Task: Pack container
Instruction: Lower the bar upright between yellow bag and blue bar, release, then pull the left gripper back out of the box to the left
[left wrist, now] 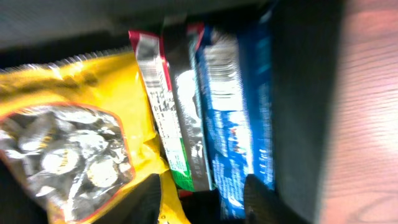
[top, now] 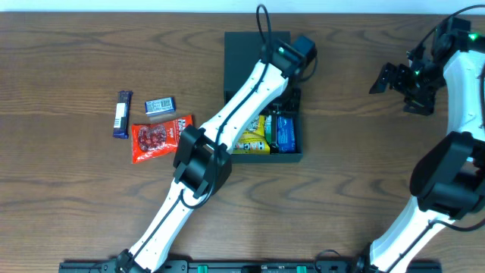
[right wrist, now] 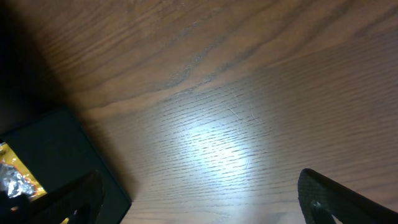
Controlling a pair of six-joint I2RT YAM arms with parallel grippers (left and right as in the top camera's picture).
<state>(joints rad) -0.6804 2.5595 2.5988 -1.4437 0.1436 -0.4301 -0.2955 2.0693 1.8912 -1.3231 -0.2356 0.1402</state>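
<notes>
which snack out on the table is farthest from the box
The dark blue bar, at the far left. The small grey packet and the red bag both lie between it and the box.

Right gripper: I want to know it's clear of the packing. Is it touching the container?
Apart. The overhead view shows bare table between the right gripper and the container.

The container (top: 280, 158) sits in the middle of the table (top: 61, 197), its open lid (top: 244, 53) lying behind it. Packets (top: 284, 130) lie side by side inside. To its left on the table lie three more: a bar (top: 122, 114) farthest out, a small packet (top: 160, 105) beside it, and a pouch (top: 155, 140) in front of that. The left arm (top: 235, 114) reaches across the container.
</notes>
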